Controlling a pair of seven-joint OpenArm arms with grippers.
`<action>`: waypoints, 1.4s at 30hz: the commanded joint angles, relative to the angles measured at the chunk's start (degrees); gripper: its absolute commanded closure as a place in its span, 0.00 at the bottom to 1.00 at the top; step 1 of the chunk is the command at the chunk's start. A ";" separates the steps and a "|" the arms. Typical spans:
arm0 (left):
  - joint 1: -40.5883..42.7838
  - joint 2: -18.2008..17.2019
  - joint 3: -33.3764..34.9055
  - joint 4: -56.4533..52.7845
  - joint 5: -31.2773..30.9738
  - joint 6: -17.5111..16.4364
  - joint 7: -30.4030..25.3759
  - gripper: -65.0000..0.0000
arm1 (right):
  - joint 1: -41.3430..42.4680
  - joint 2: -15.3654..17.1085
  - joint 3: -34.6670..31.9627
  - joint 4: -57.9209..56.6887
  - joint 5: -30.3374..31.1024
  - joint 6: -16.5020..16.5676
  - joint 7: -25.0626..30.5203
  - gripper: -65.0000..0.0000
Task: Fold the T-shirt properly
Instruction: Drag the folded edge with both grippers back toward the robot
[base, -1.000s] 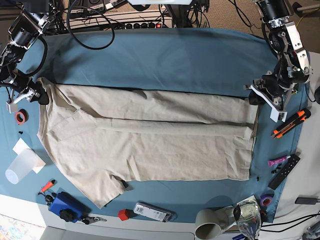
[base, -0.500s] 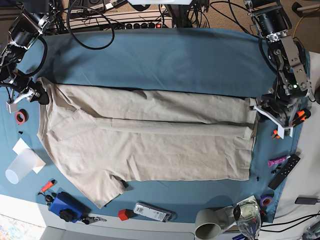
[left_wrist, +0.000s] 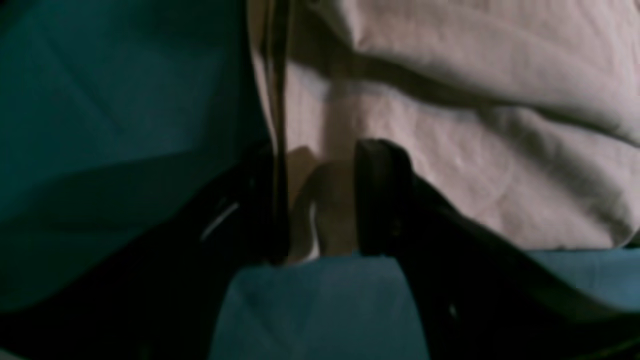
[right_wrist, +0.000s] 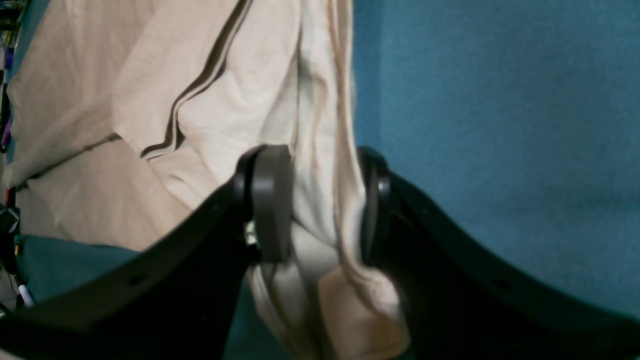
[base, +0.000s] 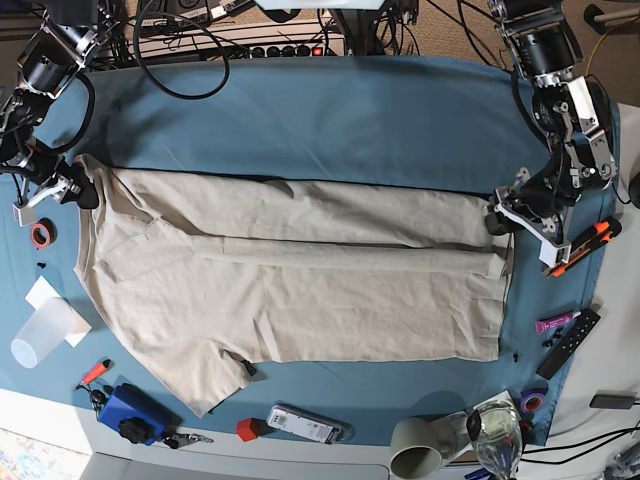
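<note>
T-shirt (base: 290, 270): beige, spread flat across the middle of the frame on the blue cloth (base: 330, 120), long axis running left to right, far edge already turned in as a lengthwise band, one sleeve splayed toward the lower left. Right gripper (base: 72, 190): at the far left of the base view, on the upper-left corner of the shirt; in the right wrist view (right_wrist: 320, 200), jaws part-way apart with a bunched fold of fabric between the pads, closed on that corner. Left gripper (base: 497, 218): at the far right, on the upper-right corner near the hem; in the left wrist view (left_wrist: 320, 210), jaws standing apart astride the hem edge, fabric lying between them, grip not confirmed, so held or merely straddled cannot be told. Governing relation: both grippers on the same far long edge, one at each end, body of the garment lying toward the bottom of the frame from both. Each arm nearest its own end. Judged next: far edge carried across the long axis toward the near edge.
</note>
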 joint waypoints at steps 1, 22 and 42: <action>0.24 0.07 0.28 -1.18 2.01 0.57 3.08 0.60 | -0.50 0.07 -0.33 -0.42 -4.61 -0.81 -4.74 0.66; -2.08 -2.10 0.22 0.72 1.84 0.74 12.22 1.00 | -0.48 4.13 -0.26 0.42 0.07 1.37 -2.10 1.00; 11.08 -5.66 0.13 15.93 2.91 0.57 12.13 1.00 | -4.50 4.17 2.12 21.99 -0.15 -1.03 -7.07 1.00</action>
